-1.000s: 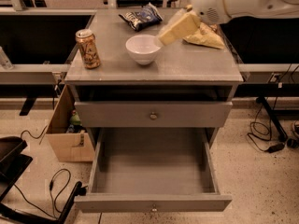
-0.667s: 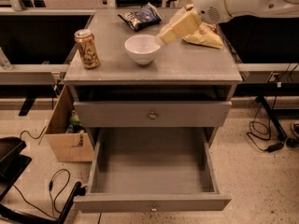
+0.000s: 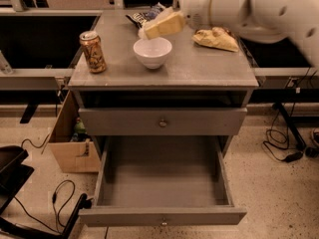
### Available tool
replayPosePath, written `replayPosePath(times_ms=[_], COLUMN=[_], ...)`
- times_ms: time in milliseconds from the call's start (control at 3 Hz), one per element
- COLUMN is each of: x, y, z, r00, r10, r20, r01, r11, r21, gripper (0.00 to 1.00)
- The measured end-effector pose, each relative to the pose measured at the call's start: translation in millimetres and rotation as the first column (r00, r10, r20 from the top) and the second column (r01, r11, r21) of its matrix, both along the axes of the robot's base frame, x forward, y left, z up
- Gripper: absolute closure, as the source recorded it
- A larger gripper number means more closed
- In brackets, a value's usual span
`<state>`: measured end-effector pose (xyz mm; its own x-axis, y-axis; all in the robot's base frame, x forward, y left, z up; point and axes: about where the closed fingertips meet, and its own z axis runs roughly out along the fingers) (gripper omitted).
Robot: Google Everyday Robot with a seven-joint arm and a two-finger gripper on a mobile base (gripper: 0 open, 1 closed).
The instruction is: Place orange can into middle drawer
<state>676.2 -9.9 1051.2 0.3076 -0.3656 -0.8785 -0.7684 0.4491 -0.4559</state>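
Grey desk (image 3: 199, 68) top: the gripper (image 3: 162, 25) hovers above the white bowl (image 3: 152, 52); whether it is wide or narrow I cannot tell. The orange can (image 3: 93, 52) stands upright at the left edge, ungrasped. The middle drawer (image 3: 162, 216) lies open below. This looks like the reaching step; the next move calls for travel left to the can.

Gripper (image 3: 149, 31) hung just above white bowl (image 3: 152, 52), the only obstacle btwn it & orange can (image 3: 93, 52) at cabinet top's (image 3: 199, 68) left edge; middle drawer (image 3: 162, 183) stood pulled out, open from above.
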Motion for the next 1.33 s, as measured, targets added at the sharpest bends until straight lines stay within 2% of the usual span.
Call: replayPosePath(times_ms=[333,667,1000,1333], x=[49,82,87,93], y=[62,113,121,129], z=[-10,-32,-28,-37], r00=[0.9920,0.9765,0.9744,0.9698], r10=[0.123,0.216,0.224,0.243], r20=[0.028,0.008,0.016,-0.021], r01=[-0.126,-0.210,-0.220,-0.231], r11=[0.972,0.942,0.936,0.941], r21=[0.196,0.263,0.273,0.248], gripper=[0.00,0.00,0.00,0.00])
